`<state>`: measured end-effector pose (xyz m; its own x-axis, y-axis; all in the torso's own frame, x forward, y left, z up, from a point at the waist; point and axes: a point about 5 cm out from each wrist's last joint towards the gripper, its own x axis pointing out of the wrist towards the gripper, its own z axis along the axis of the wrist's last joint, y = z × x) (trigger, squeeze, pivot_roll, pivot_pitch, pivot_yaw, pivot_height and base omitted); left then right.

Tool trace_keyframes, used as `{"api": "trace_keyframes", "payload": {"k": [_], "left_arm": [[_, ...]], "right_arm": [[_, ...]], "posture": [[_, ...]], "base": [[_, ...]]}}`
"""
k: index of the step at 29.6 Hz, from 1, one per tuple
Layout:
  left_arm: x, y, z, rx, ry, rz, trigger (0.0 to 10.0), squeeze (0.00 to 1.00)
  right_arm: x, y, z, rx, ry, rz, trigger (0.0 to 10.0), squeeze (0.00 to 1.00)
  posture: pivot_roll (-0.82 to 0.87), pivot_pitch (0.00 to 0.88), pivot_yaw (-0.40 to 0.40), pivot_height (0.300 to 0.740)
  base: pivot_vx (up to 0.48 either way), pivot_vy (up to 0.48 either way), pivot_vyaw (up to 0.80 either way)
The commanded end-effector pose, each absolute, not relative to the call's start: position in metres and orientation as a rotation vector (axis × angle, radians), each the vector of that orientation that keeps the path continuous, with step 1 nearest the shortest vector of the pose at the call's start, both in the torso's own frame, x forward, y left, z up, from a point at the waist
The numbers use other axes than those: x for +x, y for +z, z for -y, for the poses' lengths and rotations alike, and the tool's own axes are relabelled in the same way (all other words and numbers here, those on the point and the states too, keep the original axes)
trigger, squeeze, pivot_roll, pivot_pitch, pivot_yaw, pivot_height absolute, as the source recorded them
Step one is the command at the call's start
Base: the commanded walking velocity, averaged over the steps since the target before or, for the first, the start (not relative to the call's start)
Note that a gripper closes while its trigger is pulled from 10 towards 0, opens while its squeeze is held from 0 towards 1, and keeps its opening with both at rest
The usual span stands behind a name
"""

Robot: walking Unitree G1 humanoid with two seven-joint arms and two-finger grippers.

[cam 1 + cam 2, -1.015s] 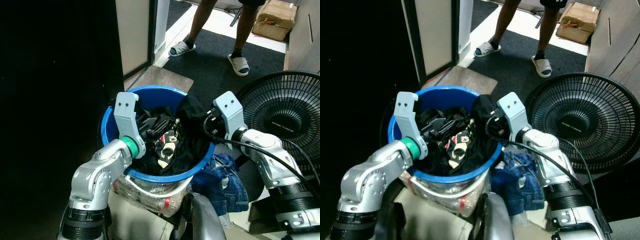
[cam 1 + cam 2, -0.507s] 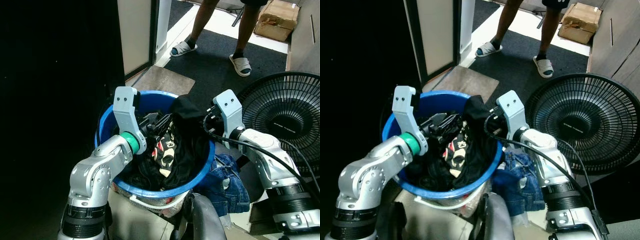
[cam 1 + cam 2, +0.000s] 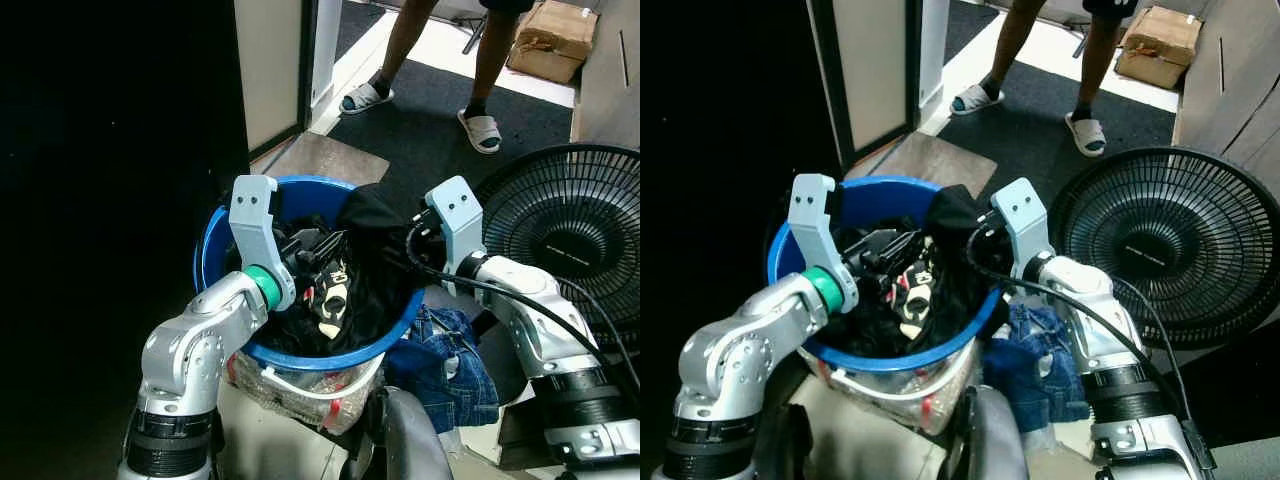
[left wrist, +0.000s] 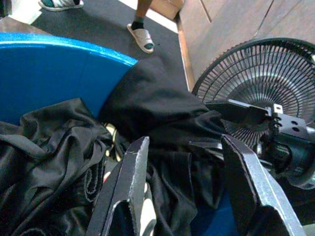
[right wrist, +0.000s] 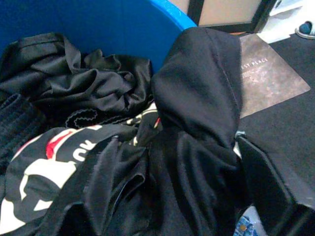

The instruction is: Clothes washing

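Observation:
A blue basin (image 3: 207, 268) stands right in front of me, piled with dark clothes (image 3: 300, 325) and one white, red and black printed piece (image 3: 330, 298). My left gripper (image 3: 318, 248) reaches over the left rim. It is open above the pile, and in the left wrist view its fingers (image 4: 129, 177) stand apart over the black fabric. A black garment (image 5: 202, 98) hangs over the right rim. My right gripper (image 3: 402, 250) has that garment between its fingers at the rim.
The basin rests on a clear plastic bundle (image 3: 300, 392). Blue jeans (image 3: 445, 365) lie on the floor to its right, beside a black floor fan (image 3: 570, 230). A person in sandals (image 3: 480, 128) stands ahead on a dark mat, near a cardboard box (image 3: 550, 38). A door frame (image 3: 312, 60) rises at left.
Half a second ago the basin tipped up toward me and to the left; now it has dropped back nearly level. Both grippers stayed at its rim.

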<state>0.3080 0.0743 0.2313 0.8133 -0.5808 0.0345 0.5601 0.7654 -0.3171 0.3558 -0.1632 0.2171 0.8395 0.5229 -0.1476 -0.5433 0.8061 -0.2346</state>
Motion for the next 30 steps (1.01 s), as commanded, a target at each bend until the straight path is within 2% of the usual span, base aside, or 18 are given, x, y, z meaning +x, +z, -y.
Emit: {"api": "trace_keyframes", "payload": {"k": [1,2,4,6,30], "left_arm": [[0.304,0.230,-0.073,-0.324,-0.631,-0.077,10.0,0.00],[0.304,0.230,-0.073,-0.325,-0.631,-0.077,10.0,0.00],[0.304,0.230,-0.073,-0.325,-0.630,-0.077,10.0,0.00],[0.305,0.230,-0.073,-0.326,-0.628,-0.076,10.0,0.00],[0.305,0.231,-0.074,-0.326,-0.622,-0.076,10.0,0.00]], "right_arm": [[0.355,0.221,0.165,-0.265,0.565,-0.070,10.0,0.62],[0.355,0.220,0.165,-0.267,0.564,-0.077,10.0,0.00],[0.355,0.218,0.166,-0.269,0.564,-0.083,10.0,0.00],[0.354,0.214,0.166,-0.269,0.565,-0.100,0.0,0.00],[0.353,0.206,0.168,-0.231,0.566,-0.137,0.0,0.00]], "posture": [[0.06,0.243,-0.012,0.561],[0.06,0.243,-0.012,0.561],[0.07,0.243,-0.013,0.561],[0.07,0.243,-0.013,0.561],[0.07,0.244,-0.010,0.561]], "base": [[0.000,0.000,0.00],[0.000,0.000,0.00],[0.000,0.000,0.00],[0.000,0.000,0.00],[0.000,0.000,0.00]]}}
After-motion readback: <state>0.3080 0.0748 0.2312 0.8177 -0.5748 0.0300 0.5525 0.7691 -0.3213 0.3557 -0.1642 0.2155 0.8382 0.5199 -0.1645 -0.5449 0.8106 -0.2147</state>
